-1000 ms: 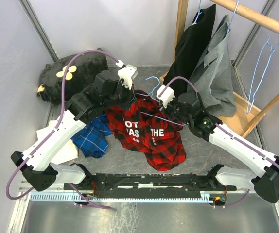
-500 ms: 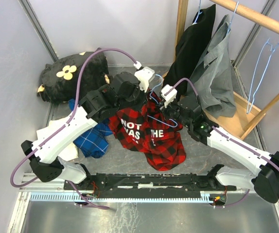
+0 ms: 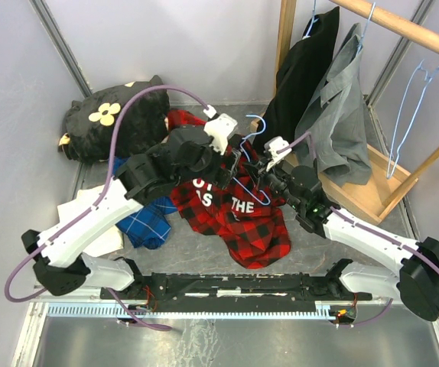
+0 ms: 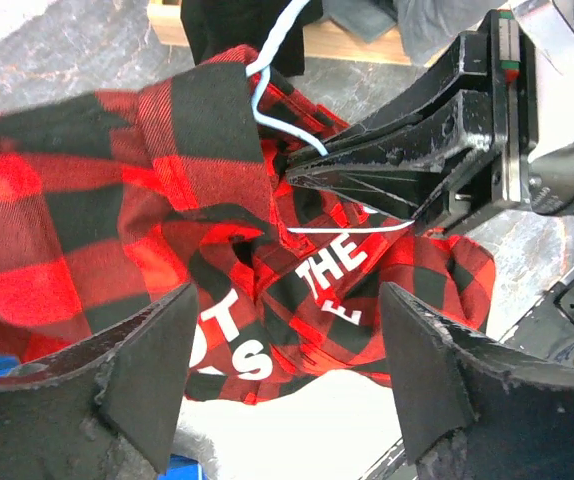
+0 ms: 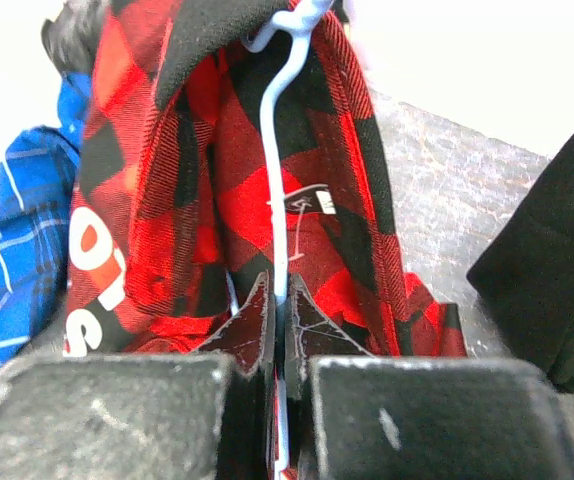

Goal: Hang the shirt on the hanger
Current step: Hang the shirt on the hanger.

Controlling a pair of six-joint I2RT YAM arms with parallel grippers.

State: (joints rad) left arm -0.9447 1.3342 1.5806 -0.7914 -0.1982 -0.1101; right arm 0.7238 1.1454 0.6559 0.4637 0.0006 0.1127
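So the right hand [image 5: 279,300] is pinched tight on the hanger [image 5: 273,150] wire, shirt [image 5: 217,200] bunched around it, seemingly half on, hem trailing onto the counter [image 3: 311,256]. The left hand [image 4: 287,305] gapes wide just above the shirt, holding nothing.

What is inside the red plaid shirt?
The light-blue hanger: its wire neck runs between the shirt folds, pinched by the right tool. Most of its frame is hidden by cloth.

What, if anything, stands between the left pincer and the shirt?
Nothing visible does. The left pincer hangs open right over the shirt, with lettered cloth directly ahead of it. The right pincer, shut on the hanger, comes in beyond, near the collar, not between them.
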